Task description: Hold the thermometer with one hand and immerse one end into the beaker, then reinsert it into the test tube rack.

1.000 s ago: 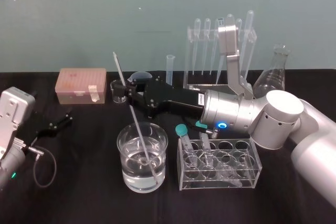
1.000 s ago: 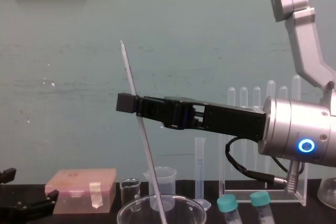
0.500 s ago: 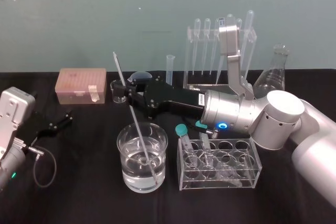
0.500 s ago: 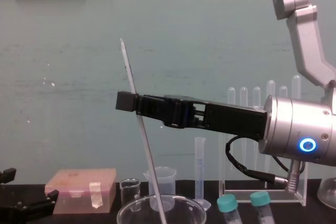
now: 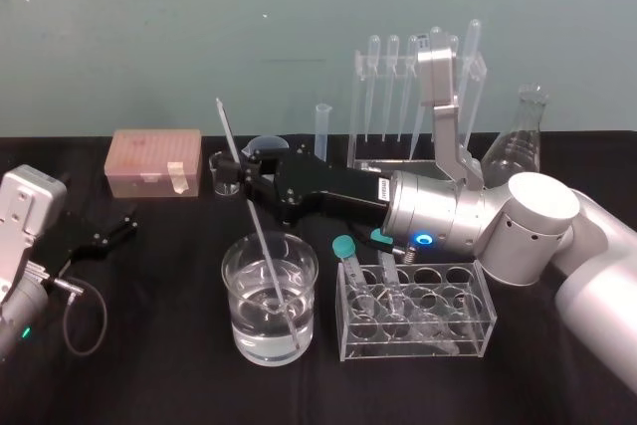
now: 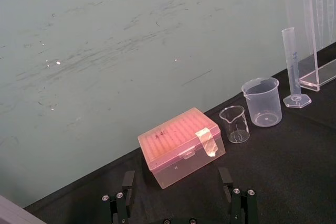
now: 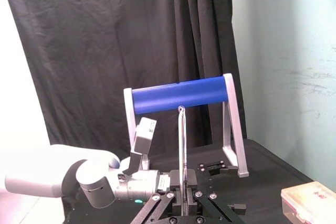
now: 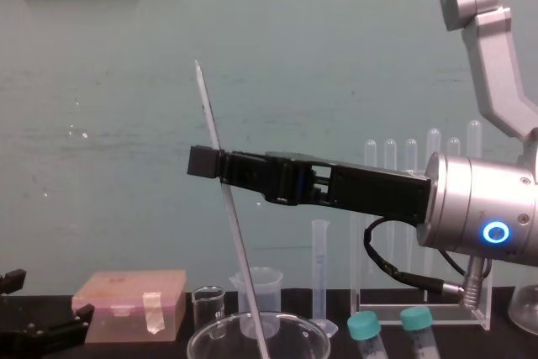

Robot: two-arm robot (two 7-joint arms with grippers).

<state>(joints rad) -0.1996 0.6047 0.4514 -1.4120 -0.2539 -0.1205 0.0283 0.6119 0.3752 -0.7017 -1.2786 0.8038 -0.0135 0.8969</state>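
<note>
The right end effector (image 5: 244,178) is clamped on the thermometer (image 5: 227,132), gripping it somewhat above the middle of its length. The rod leans. Its pointed upper end rises above the closed fingers and tips toward the robot's left, and the longer lower part slants down from them into the beaker (image 5: 270,296). The beaker stands on the black surface (image 5: 149,365) just below the end effector and holds clear liquid, and the thermometer's lower end sits under the liquid's level, near the bottom of the glass. In the chest view the rod (image 8: 210,119) crosses right behind the black fingertips (image 8: 202,161) and runs down into the beaker's rim (image 8: 202,344).

The pipette stand (image 5: 356,111) stands farther back behind the right arm, well apart from the thermometer, with a row of pipettes (image 5: 393,87) hanging through its top bar.

The left end effector (image 5: 111,231) rests low at the robot's left with its fingers spread.

A small white label (image 5: 380,187) sits on the right end effector's body, and there is handwriting on the lid of the pink box (image 6: 181,145). Neither can be read.
</note>
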